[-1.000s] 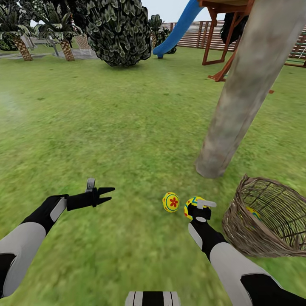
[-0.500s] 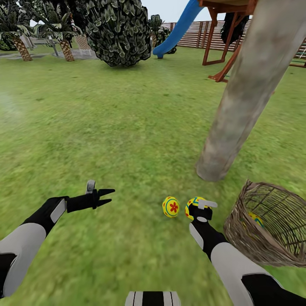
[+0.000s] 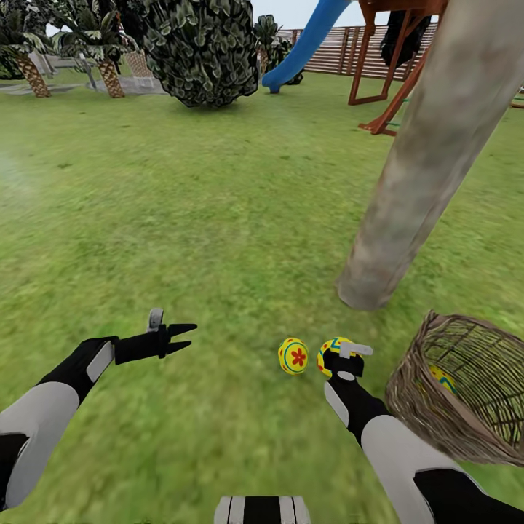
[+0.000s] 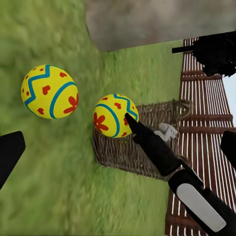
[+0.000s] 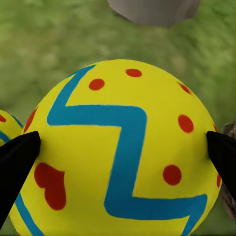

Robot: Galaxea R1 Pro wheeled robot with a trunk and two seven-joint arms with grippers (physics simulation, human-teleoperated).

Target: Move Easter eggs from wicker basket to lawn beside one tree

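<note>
Camera tilted slightly down since earlier; arms unchanged. Right gripper (image 3: pixel 336 356) clamps one Easter egg (image 5: pixel 123 152) on the lawn (image 3: pixel 218 233). Second egg (image 3: pixel 292 356) at its 9 o'clock. Third egg (image 3: pixel 441 378) inside wicker basket (image 3: pixel 422 407), tree (image 3: pixel 415 182) at 12. Left gripper (image 3: pixel 182 338) spread, empty.

Background: a dark-leaved bush (image 3: pixel 200 51), two short palms (image 3: pixel 33 69), a blue slide (image 3: pixel 306 44) on a wooden playset (image 3: pixel 378 65), and slatted fence (image 3: pixel 327 62).

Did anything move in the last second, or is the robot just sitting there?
Almost nothing moved. The camera tipped a little, so the whole picture shifted. The right gripper stays around one egg, the other egg lies beside it on the lawn, and the left gripper still hovers open.
</note>
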